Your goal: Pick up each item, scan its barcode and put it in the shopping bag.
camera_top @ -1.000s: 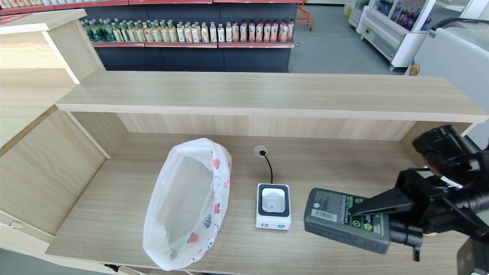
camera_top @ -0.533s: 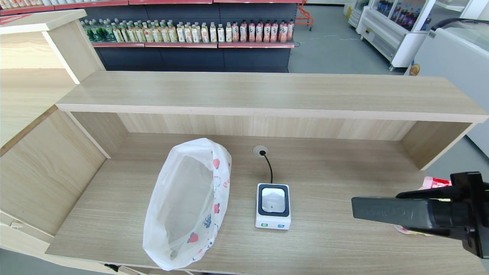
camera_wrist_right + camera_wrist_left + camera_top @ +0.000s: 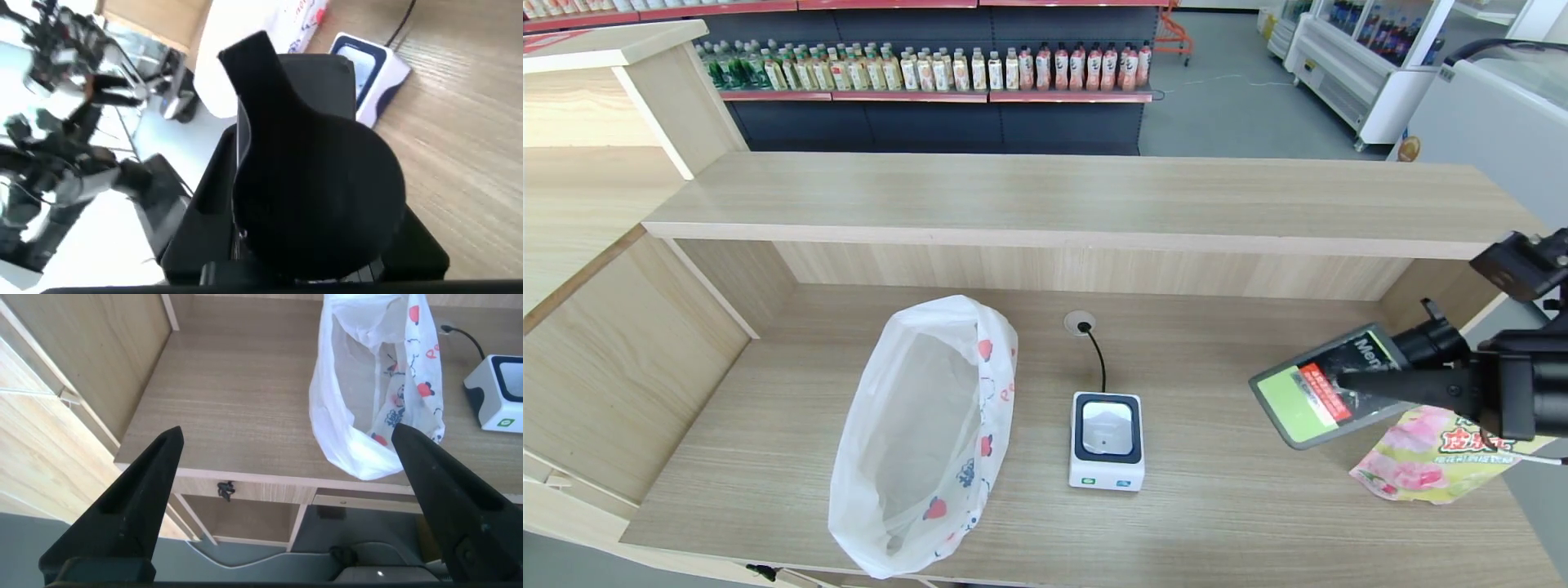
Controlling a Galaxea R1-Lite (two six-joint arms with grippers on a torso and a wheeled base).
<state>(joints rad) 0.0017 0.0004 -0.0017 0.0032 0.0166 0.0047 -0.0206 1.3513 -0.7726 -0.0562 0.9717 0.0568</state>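
My right gripper [image 3: 1347,384] is shut on a dark grey box [image 3: 1319,392] and holds it tilted above the counter's right side, its green and red label face turned up. The right wrist view looks over this box [image 3: 327,82] toward the scanner [image 3: 372,69]. The white scanner [image 3: 1106,439] sits mid-counter, left of the box. Further left lies the white shopping bag [image 3: 927,433], its mouth open. A pink floral pouch [image 3: 1437,457] lies under my right arm. My left gripper [image 3: 282,506] stands open off the counter's front edge, near the bag [image 3: 376,384].
The scanner's black cable [image 3: 1097,351] runs to a grommet at the back. A raised wooden ledge [image 3: 1094,204] spans the counter's rear, and a side wall [image 3: 621,367] closes its left end. Bare counter [image 3: 1217,506] lies between scanner and pouch.
The right gripper has turned the box from barcode side up, through edge-on, to label side up. It has also drawn back to the right, uncovering the pink pouch.
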